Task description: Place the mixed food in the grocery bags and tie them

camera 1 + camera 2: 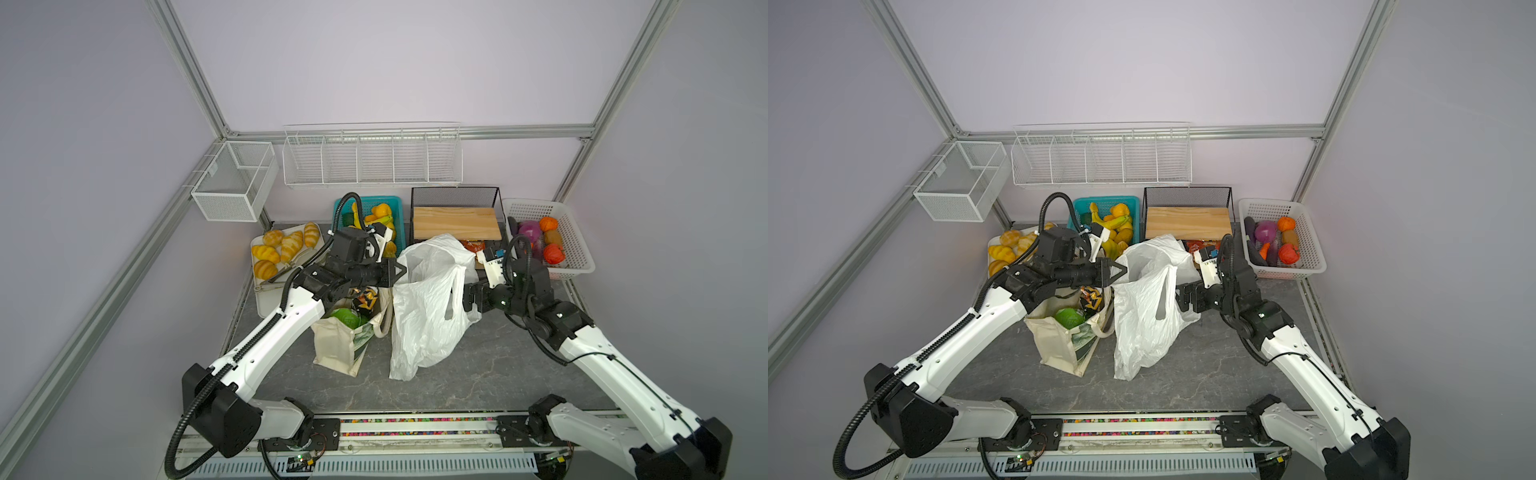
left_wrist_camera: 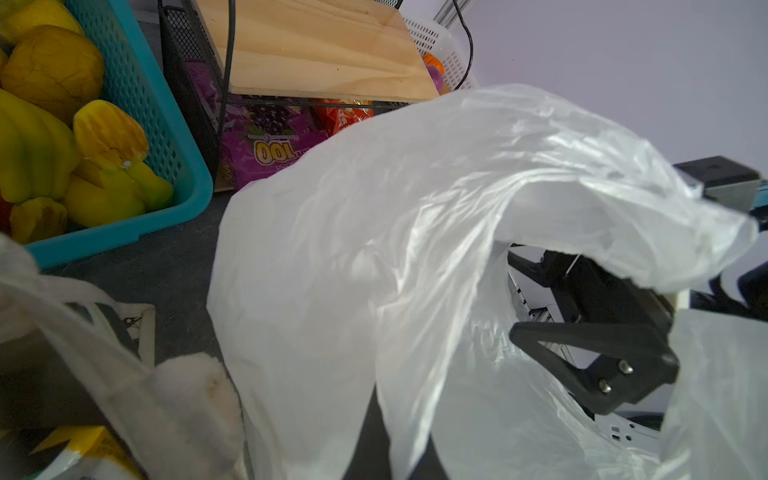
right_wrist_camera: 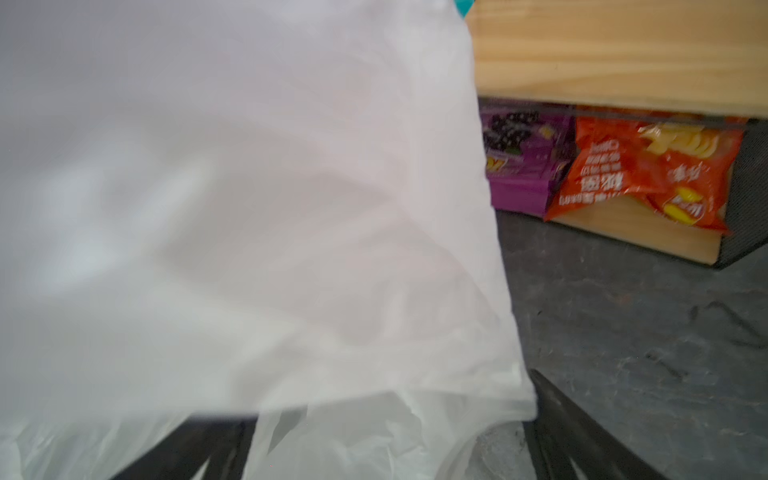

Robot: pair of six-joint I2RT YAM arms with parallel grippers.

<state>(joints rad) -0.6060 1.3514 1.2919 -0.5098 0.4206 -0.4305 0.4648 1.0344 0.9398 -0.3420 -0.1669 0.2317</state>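
Thin glossy plastic carrier bag (image 1: 419, 311), matt canvas tote (image 1: 332, 349); smooth wooden board (image 1: 455, 222)

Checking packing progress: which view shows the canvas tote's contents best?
Both top views: canvas tote open, green snack bag and zigzag bag inside. Left wrist catches only its edge; right wrist, nothing.

Yellow "100", upside down — on the purple snack packet (image 2: 266, 141)

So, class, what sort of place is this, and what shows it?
Probably a robotics lab cell staged as a grocery-packing station: an aluminium frame round plain walls, two white robot arms, and a teal fruit basket and white vegetable basket behind a plastic carrier bag.
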